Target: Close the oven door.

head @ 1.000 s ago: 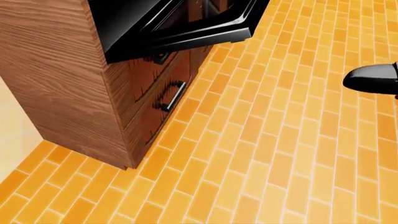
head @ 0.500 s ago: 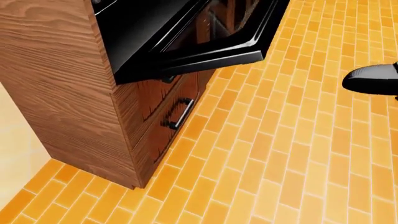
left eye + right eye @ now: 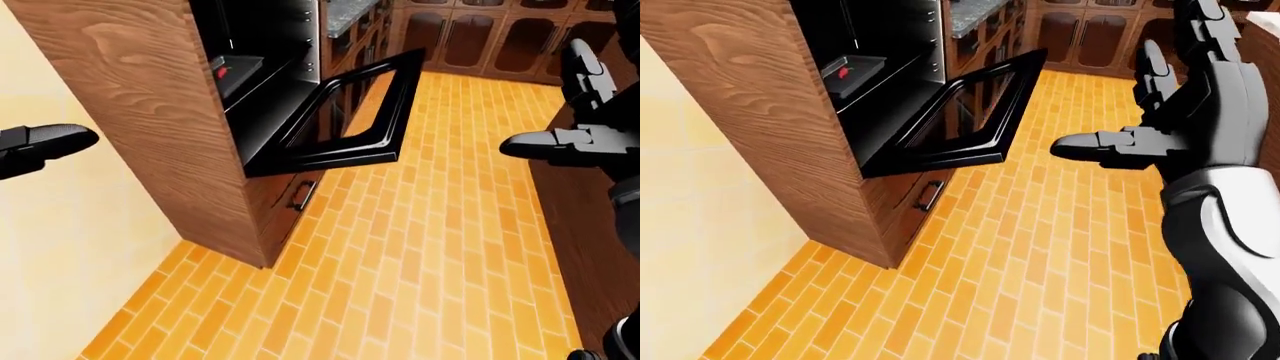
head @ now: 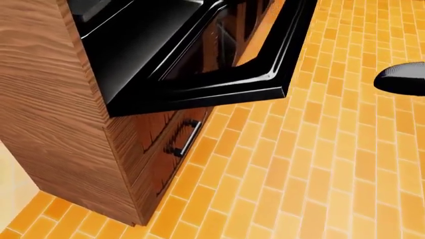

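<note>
The black oven door (image 3: 345, 116) hangs open, folded down from a tall wooden cabinet (image 3: 140, 97), its glass panel facing up. Inside the dark oven (image 3: 865, 67) lies a tray with a small red thing on it. My right hand (image 3: 1160, 112) is raised to the right of the door, apart from it, fingers spread open and holding nothing. In the left-eye view my left hand (image 3: 45, 142) shows only as a dark tip at the left edge, beside the cabinet's side wall. The head view looks down on the door's edge (image 4: 219, 92).
Below the door is a wooden drawer with a dark bar handle (image 4: 185, 138). Orange brick floor (image 3: 420, 247) stretches to the right. More dark wood cabinets (image 3: 490, 41) line the top of the left-eye view, and a counter side runs down the right edge.
The head view has shifted; the oven door now fills more of the picture and sits lower. My right hand's tip has stayed at the right edge.
</note>
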You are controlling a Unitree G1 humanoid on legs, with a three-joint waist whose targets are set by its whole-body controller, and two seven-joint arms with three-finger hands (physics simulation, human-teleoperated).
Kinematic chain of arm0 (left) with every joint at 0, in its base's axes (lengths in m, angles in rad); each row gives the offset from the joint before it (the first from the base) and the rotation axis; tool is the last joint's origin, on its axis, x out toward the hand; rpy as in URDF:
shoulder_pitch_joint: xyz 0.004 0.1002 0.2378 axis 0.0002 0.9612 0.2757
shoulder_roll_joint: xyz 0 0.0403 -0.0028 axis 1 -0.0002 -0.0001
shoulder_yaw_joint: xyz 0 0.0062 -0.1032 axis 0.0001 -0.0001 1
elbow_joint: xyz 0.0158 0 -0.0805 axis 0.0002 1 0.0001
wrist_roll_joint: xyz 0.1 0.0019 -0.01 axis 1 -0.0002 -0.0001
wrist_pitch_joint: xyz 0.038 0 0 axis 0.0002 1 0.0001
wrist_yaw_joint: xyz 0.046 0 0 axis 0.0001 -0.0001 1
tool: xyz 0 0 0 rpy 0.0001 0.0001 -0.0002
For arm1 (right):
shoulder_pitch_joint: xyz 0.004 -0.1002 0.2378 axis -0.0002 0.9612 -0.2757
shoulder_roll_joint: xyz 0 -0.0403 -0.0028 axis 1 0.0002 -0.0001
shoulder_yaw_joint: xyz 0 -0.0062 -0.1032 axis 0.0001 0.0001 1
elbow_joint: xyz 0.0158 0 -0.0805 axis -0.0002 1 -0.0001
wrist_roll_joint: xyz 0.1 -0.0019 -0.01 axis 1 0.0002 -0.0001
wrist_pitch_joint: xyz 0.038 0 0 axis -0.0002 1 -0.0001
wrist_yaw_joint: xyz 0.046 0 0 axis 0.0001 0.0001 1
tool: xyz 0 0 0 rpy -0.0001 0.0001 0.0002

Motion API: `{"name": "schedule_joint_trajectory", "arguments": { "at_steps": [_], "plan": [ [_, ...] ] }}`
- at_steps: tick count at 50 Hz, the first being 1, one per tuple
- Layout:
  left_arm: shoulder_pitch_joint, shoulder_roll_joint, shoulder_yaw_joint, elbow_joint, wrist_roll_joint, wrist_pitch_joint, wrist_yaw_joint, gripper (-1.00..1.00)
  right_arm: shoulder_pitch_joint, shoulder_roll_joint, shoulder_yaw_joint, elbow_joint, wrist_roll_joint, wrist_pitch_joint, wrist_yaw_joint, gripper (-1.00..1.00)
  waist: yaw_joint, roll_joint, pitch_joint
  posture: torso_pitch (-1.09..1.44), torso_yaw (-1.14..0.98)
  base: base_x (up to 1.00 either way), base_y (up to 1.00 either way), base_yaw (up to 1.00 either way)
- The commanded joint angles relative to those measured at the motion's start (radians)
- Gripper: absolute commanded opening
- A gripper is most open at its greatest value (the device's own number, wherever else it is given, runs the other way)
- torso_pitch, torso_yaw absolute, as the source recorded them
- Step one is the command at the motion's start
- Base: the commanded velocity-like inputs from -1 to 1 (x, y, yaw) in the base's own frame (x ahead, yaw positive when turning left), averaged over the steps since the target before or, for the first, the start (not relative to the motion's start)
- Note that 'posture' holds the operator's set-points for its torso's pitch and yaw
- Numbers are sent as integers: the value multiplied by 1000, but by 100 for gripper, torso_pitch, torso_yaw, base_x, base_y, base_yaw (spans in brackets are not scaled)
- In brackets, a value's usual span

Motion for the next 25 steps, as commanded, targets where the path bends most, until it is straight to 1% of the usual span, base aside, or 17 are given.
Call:
{"name": "schedule_joint_trajectory", "arguments": {
  "at_steps": [1, 2, 3, 4, 6, 9, 12, 13, 14, 15, 16, 17, 19, 20, 21, 24, 25],
  "plan": [
    [-12, 17, 16, -6, 0, -18, 6, 100, -20, -8, -5, -17, 9, -15, -3, 100, 2, 26, -28, 0, 0, 30, 0, 0],
    [-10, 15, 13, -6, 1, -21, 6, 100, -20, -9, -5, -16, 11, -13, -5, 100, 11, 5, -27, 0, 0, 29, 0, 0],
    [-10, 14, 12, -6, 1, -21, 7, 100, -22, -9, -7, -15, 16, -11, -8, 100, 12, 14, -12, 0, 0, 20, 0, 0],
    [-10, 15, 12, -5, 1, -21, 7, 100, -23, -10, -7, -14, 18, -9, -10, 100, 13, 17, -14, 0, 0, 12, 0, 0],
    [-11, 16, 13, -4, -1, -21, 9, 100, -20, -11, -2, -13, 17, -11, -12, 100, 22, 0, -36, 0, 0, 9, 0, 0],
    [-11, 19, 16, -5, -6, -19, 11, 100, -22, -13, -4, -15, 21, -8, -14, 100, 28, -27, -30, 0, 0, 9, 0, 0],
    [-12, 21, 16, -6, -9, -18, 13, 100, -22, -14, -5, -16, 27, -6, -17, 100, 31, -64, -26, 0, 0, 9, 0, 0],
    [-12, 21, 16, -6, -11, -18, 14, 100, -23, -14, -5, -16, 29, -4, -18, 100, 33, -83, -29, 0, 0, 8, 0, 0],
    [-11, 21, 16, -6, -11, -18, 15, 100, -24, -14, -6, -16, 32, -4, -20, 100, 33, -110, -38, 0, 0, 5, 0, 0],
    [-13, 24, 17, -6, -13, -16, 16, 100, -24, -16, -7, -16, 34, -3, -20, 100, 38, -96, -23, 0, 0, 5, 0, 0],
    [-13, 25, 17, -7, -14, -16, 17, 100, -24, -17, -7, -16, 34, -4, -20, 100, 35, -86, -15, 0, 0, 5, 0, 0],
    [-12, 24, 16, -8, -14, -17, 18, 100, -22, -17, -7, -15, 35, -5, -20, 100, 30, -87, -38, 0, 0, 6, 0, 0],
    [-11, 24, 16, -6, -14, -18, 17, 100, -20, -17, -5, -18, 36, -5, -21, 100, 25, -102, -27, 0, 0, 5, 0, 0],
    [-11, 25, 17, -6, -15, -18, 17, 100, -21, -17, -5, -19, 39, -2, -22, 100, 19, -96, -31, 0, 0, 6, 0, 0],
    [-11, 25, 17, -6, -15, -19, 18, 100, -22, -17, -5, -20, 42, 1, -24, 100, 16, -88, -11, 0, 0, 4, 0, 0],
    [-11, 25, 17, -5, -15, -20, 18, 100, -20, -16, -6, -20, 46, 1, -26, 100, 11, -71, 9, 0, 0, 4, 0, 0],
    [-11, 26, 17, -4, -14, -20, 18, 100, -18, -16, -5, -19, 45, -1, -25, 100, 7, -58, 13, 0, 0, 2, 0, 0]
  ]
}}
